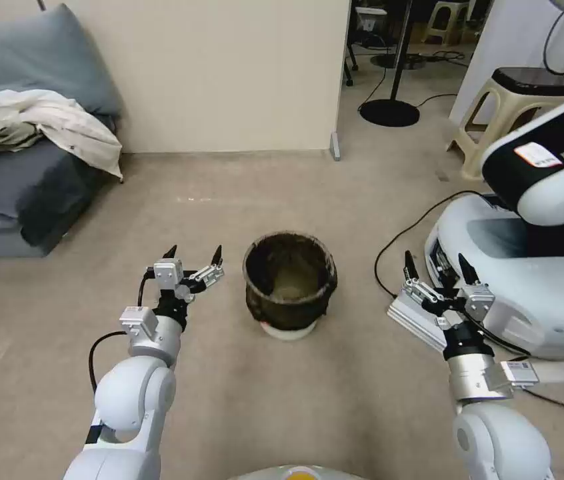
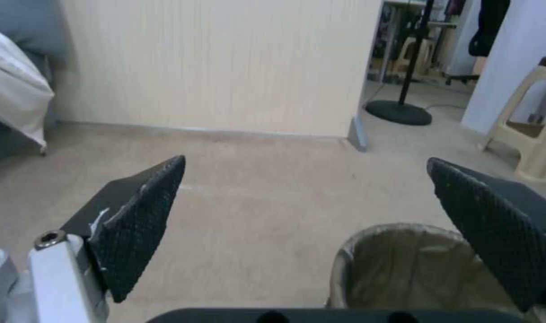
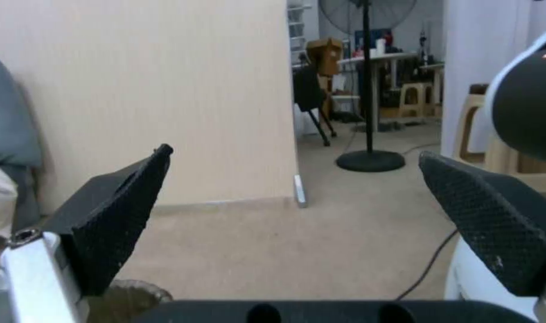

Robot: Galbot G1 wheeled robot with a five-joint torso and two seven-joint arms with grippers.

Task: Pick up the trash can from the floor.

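— One trash can (image 1: pixel 289 285) is seen, stood upright on the floor (image 1: pixel 229 220), roughly midway between the two arms.

— How is it made up?

— A small round white bin is shown, its white base left bare at the bottom. A dark brown-black translucent bag is folded over the rim and hangs down most of the outer wall. The inside is lined by the same bag, and a paler, murky bottom can be made out through the mouth.

— And the grippers?

— The left gripper (image 1: pixel 193 257) is held just beside the can, on its left, apart from it and above the carpet. Its black textured fingers (image 2: pixel 143 215) are spread wide, with nothing held between them. The right gripper (image 1: pixel 437 264) is kept farther off on the other side, likewise spread wide and unloaded.

— What lies around?

— A white robot base (image 1: pixel 529 280) with a black cable (image 1: pixel 402 233) is seen to the right. A grey sofa (image 1: pixel 22 193) with a pale cloth (image 1: pixel 49 127) is placed to the left, and a beige wall (image 1: pixel 229 73) stands behind.
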